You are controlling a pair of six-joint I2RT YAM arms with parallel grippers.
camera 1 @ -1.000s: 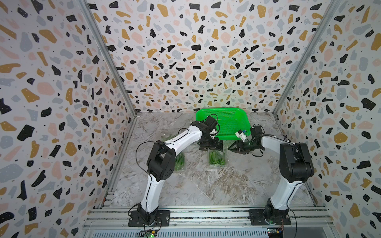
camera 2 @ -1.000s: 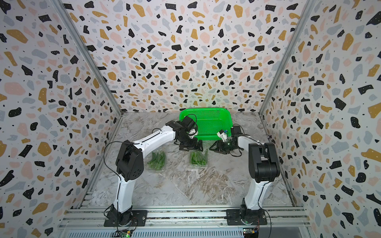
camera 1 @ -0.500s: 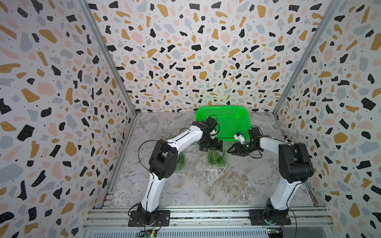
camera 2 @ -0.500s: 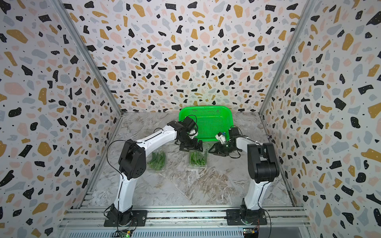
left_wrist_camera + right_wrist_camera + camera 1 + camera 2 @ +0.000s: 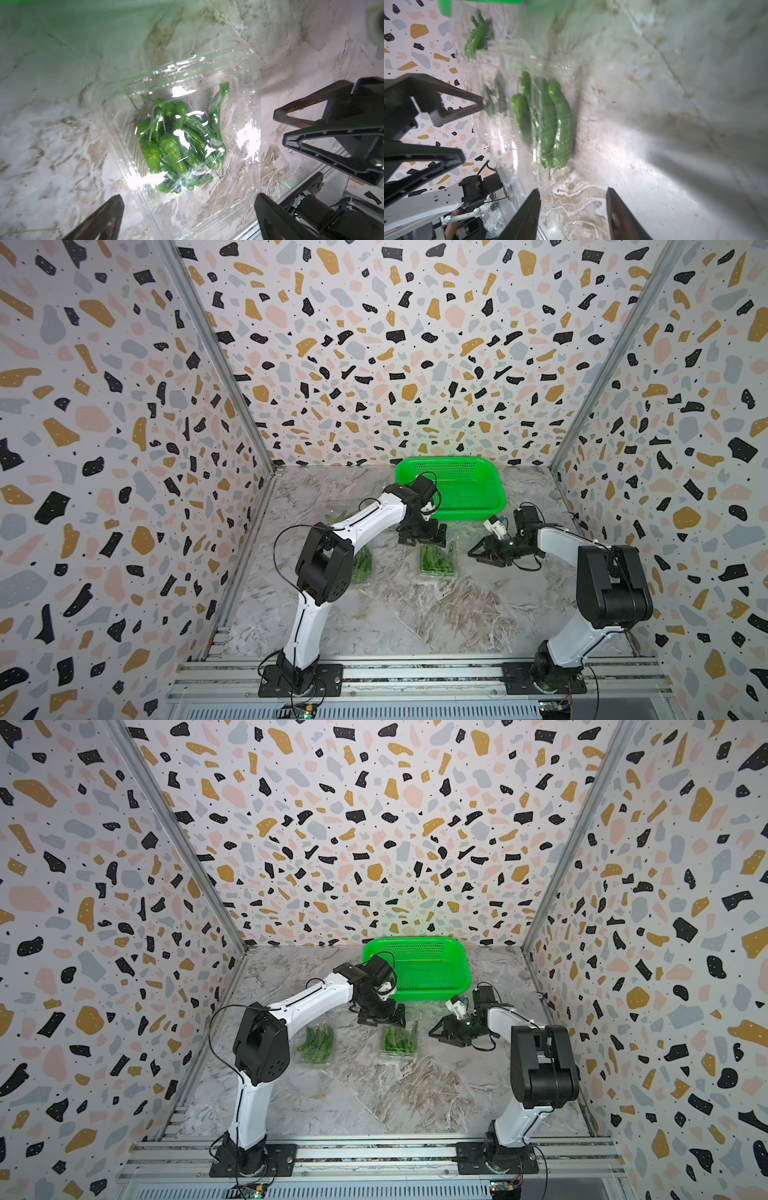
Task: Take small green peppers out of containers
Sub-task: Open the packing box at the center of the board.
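We note left gripper (image 5: pixel 420 536) wide above the clamshell box (image 5: pixel 245 93); right gripper (image 5: pixel 476 552) part-open, empty, beside it. Glossy green peppers (image 5: pixel 172 145) heaped inside.

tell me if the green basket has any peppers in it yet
Empty where visible: the green basket shows only bare mesh in both top views, though the left arm hides one corner.

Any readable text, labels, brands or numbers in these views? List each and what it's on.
None readable.
Clear container: no label or print shows on the plastic.
Green basket: plain, no marking.
Left arm and right arm: no lettering shows at this size.
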